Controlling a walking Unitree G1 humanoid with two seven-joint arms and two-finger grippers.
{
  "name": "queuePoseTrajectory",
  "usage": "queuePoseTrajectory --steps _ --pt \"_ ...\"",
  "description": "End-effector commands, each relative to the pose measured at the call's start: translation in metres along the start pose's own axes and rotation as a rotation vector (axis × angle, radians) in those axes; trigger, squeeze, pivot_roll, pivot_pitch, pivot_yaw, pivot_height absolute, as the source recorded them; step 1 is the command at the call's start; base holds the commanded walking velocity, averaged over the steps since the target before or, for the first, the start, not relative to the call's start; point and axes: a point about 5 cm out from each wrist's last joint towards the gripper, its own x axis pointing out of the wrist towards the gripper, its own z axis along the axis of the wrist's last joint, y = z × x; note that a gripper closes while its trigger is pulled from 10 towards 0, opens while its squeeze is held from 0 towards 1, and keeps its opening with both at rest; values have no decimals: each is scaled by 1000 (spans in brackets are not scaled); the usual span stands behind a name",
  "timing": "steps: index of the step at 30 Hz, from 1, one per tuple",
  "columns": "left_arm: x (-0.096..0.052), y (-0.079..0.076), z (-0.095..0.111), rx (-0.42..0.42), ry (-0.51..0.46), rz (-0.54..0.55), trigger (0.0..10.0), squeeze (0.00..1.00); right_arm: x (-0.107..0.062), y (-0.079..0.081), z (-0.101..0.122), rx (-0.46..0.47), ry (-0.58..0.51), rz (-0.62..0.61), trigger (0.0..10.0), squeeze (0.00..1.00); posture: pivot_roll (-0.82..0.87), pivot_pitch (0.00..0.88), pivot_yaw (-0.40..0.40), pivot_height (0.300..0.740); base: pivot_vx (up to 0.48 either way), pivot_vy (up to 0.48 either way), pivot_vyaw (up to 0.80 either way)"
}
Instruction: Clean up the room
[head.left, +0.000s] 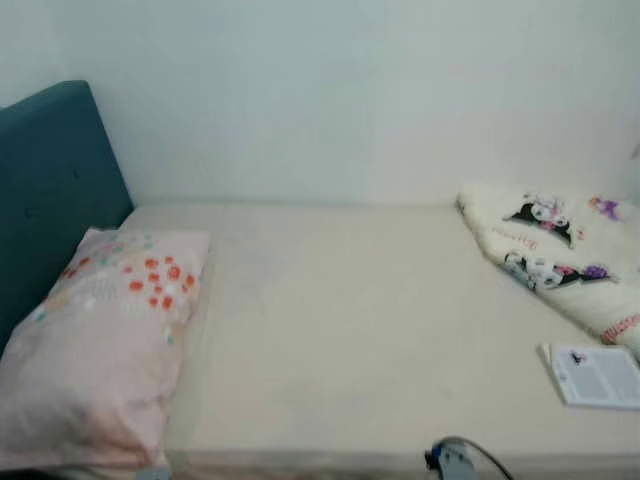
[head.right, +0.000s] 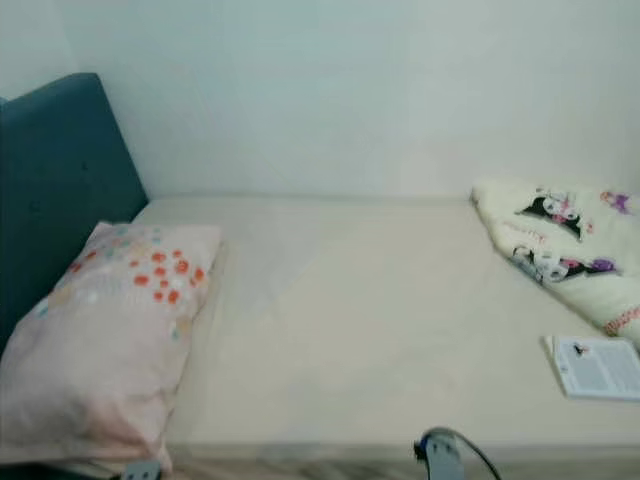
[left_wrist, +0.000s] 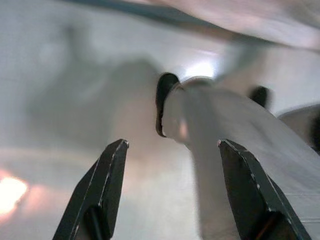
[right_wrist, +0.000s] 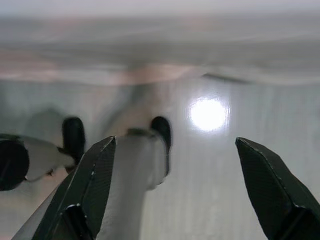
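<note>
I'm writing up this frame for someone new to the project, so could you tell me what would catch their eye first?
A pale bed stands against a white wall, with a teal headboard at its left end. A pink pillow with orange flowers lies by the headboard. On the right a cream cartoon-print blanket sits bunched up, with a small booklet in front of it.

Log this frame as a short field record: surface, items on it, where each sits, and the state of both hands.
surface: bed with a bare cream mattress, teal headboard on the robot's left
pillow: pink with a floral print, lying against the headboard
blanket: cream with a cartoon print, bunched at far right
booklet: flat on the mattress, near right edge
left hand: open, holding nothing, pointing at the floor
right hand: open, holding nothing, pointing at the floor
</note>
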Motion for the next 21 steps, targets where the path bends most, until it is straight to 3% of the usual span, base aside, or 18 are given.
queuePoseTrajectory --steps 1,5,9,11,15,21 --pt "0 4 5 11 -13 12 10000 0 0 0 4 9 -18 -1 10000 0 -27 13 -24 740 0 -480 0" --pt "2 -3 23 12 -63 -11 10000 0 -2 -10 21 -2 -107 10 10000 0 -29 15 -20 740 0 -480 0" --pt "3 -5 30 15 -81 -19 10000 0 -2 -12 30 -13 -141 11 10000 0 -31 16 -17 740 0 -480 0" --pt "4 -10 44 23 -118 -37 10000 0 -2 -13 49 7 -197 9 10000 0 -35 16 -14 740 0 -480 0" --pt "4 -17 63 27 -172 -60 10000 0 -2 -12 65 11 -242 9 10000 0 -34 16 -15 740 0 -480 0" --pt "3 -22 81 25 -224 -79 10000 0 -2 -10 70 11 -263 17 10000 0 -34 14 -12 740 0 -480 0"
